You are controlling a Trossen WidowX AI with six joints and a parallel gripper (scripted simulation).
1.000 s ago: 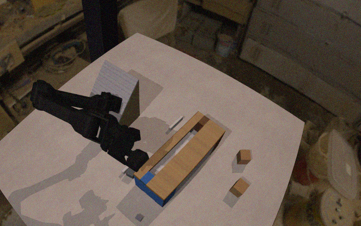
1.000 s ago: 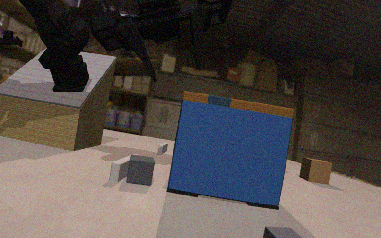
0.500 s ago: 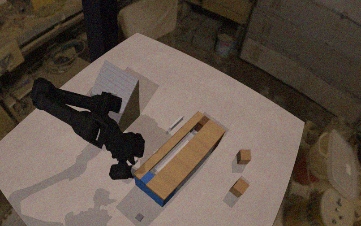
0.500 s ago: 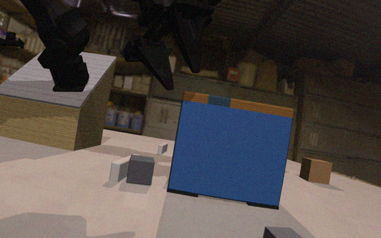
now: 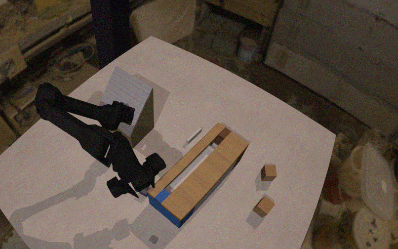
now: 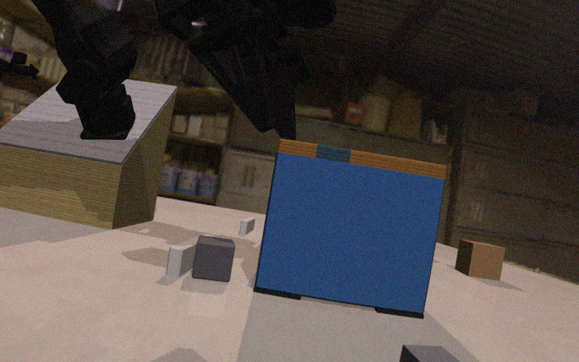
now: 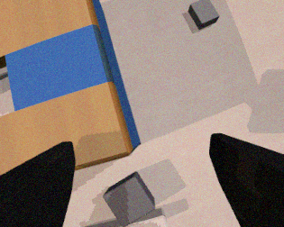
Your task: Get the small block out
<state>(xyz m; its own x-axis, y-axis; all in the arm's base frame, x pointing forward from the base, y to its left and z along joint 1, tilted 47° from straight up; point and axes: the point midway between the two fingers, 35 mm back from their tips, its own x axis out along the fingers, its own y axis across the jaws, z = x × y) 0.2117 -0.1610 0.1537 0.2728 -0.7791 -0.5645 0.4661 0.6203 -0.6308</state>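
The box (image 5: 206, 176) (image 6: 350, 229) (image 7: 35, 31) stands upright, with a slotted wooden top and a blue end wall. Pale and reddish-brown parts show through the slot; I cannot make out a block inside. My gripper (image 5: 145, 191) (image 6: 278, 133) (image 7: 143, 149) is open and empty, above the table beside the near left corner of the blue end. A dark grey block (image 6: 213, 258) (image 7: 131, 198) lies on the table outside the box, below the gripper in the wrist view. Whether it is the task's block I cannot tell.
A wedge (image 5: 129, 96) (image 6: 48, 179) stands left of the box. White strips (image 5: 194, 134) (image 6: 246, 225) stand along its left side. Two wooden cubes (image 5: 268, 172) (image 5: 263, 206) lie to its right. A small grey cube (image 5: 153, 238) (image 7: 205, 13) lies off the blue end.
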